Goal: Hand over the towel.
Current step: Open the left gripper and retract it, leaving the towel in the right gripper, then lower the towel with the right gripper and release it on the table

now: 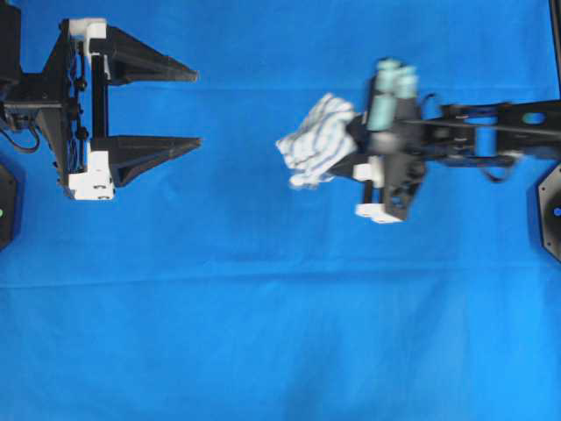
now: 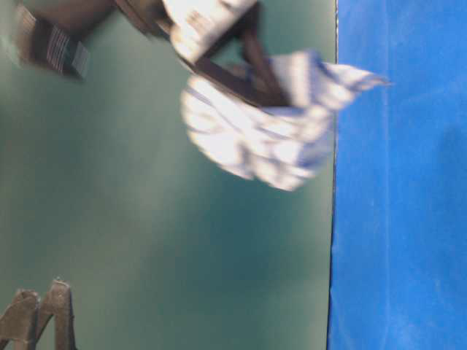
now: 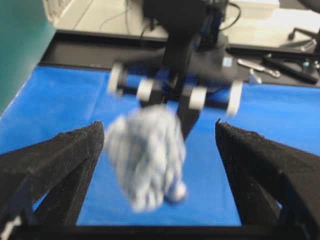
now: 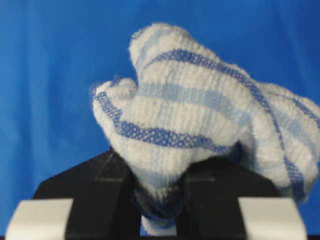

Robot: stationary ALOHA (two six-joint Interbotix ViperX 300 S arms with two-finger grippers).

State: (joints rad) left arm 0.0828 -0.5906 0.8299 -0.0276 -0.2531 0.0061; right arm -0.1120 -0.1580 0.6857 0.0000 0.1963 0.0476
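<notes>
Now, blue cloth (image 1: 263, 333) covers the bench; left pincer (image 1: 197, 107) gapes wide, well apart from the towel (image 1: 311, 140). Right pincer (image 4: 160, 187) pinches that bunched striped towel, holding it up off the cloth, facing the left pincer.

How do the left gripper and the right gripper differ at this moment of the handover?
The left gripper stands wide open and empty; the right gripper is shut on the towel, which bunches out past its fingertips. The left gripper is sharp in the overhead view, while the right gripper is blurred. The left gripper sits at the left of the blue cloth, apart from the towel; the right gripper is right of the middle. Both point toward each other.
</notes>
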